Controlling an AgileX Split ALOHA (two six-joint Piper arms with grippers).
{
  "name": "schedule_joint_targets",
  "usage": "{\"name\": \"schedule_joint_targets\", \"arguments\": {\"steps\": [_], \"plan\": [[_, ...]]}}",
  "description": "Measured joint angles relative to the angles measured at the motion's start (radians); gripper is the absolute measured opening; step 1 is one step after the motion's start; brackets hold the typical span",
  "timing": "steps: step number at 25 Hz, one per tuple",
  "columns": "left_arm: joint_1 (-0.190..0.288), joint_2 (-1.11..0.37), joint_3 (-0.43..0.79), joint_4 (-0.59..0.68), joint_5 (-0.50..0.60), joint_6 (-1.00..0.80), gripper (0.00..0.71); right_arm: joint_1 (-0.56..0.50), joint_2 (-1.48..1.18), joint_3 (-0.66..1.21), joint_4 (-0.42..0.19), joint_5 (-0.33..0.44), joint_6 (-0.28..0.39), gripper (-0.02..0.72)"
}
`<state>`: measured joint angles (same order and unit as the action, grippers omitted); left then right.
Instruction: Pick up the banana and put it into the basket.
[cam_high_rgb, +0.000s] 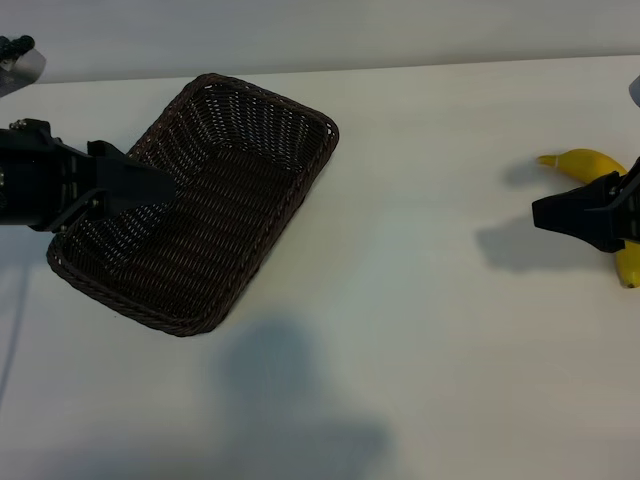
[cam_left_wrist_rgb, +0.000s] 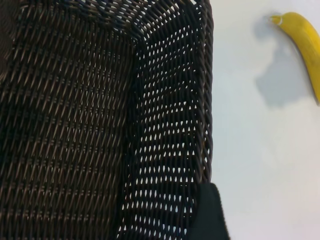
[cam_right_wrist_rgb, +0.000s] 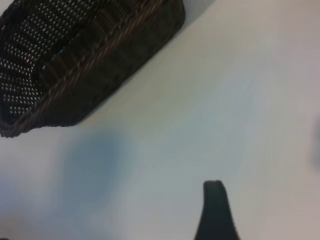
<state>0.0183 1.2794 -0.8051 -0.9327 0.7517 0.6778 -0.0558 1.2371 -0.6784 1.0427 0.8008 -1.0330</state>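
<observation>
Plain white table (cam_high_rgb: 420, 300) against a pale wall. Banana (cam_high_rgb: 590, 165) at the right edge, outside the basket (cam_high_rgb: 250, 100) at left. Right gripper (cam_high_rgb: 560, 215) spread wide above the banana, holding nothing; left gripper (cam_high_rgb: 150, 185) spread over the basket, also unloaded.

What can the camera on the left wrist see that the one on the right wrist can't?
Only the left wrist view shows the banana, lying on the table beside the basket, plus the basket's woven inside up close. Only the right wrist view shows the basket's outer wall from farther off. Both share the basket, the white table and one dark finger of their own tool.
</observation>
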Motion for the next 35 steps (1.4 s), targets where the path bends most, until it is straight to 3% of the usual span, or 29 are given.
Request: {"name": "schedule_joint_targets", "arguments": {"steps": [16,35], "plan": [[0.0,0.0,0.0,0.0,-0.004,0.002,0.567,0.0,0.0,0.0,0.0,0.0,0.0,0.513],[0.0,0.0,0.0,-0.005,-0.101,-0.027,0.567,0.0,0.0,0.0,0.0,0.0,0.0,0.513]]}}
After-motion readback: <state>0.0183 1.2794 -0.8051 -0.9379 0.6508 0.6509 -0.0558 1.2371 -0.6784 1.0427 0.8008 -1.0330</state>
